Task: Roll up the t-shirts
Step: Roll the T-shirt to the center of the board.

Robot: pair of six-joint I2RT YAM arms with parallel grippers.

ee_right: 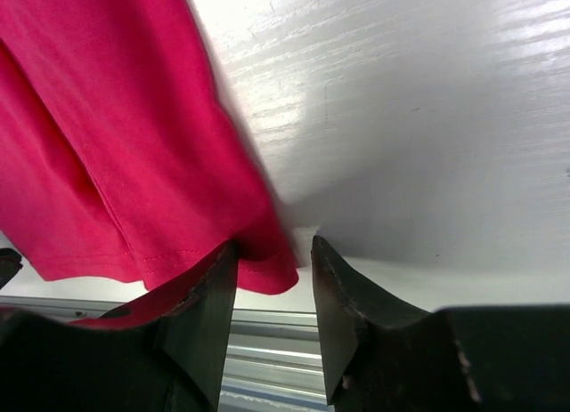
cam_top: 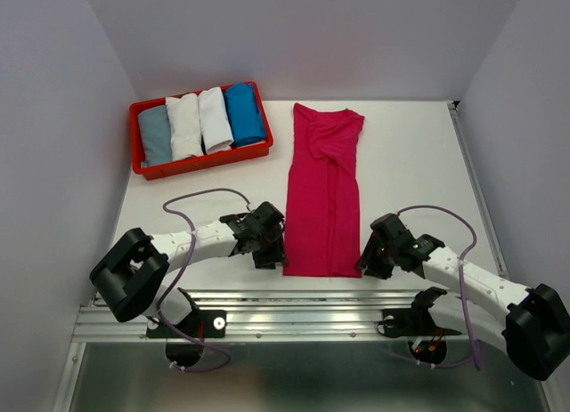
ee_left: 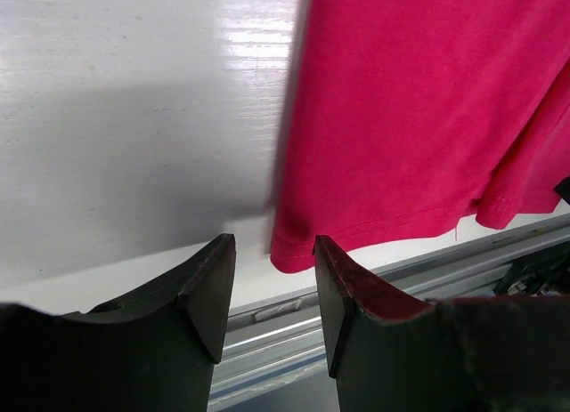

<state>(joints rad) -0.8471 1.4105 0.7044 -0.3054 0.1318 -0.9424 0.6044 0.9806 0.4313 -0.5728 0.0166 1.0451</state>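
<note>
The magenta t-shirt (cam_top: 323, 198) lies as a long folded strip mid-way across the worktop (cam_top: 410, 163), hem at the near edge, with the left jaws and right jaws half-open at its two hem corners, clamping nothing, while four rolled t-shirts (cam_top: 201, 120) sit in the red tray (cam_top: 205, 163) at the far-left corner.

White arms (cam_top: 203, 239), black joints (cam_top: 132, 271), purple cables (cam_top: 207, 192)

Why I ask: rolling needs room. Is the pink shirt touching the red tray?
Apart. The top view shows bare table between pink shirt and red tray.
</note>
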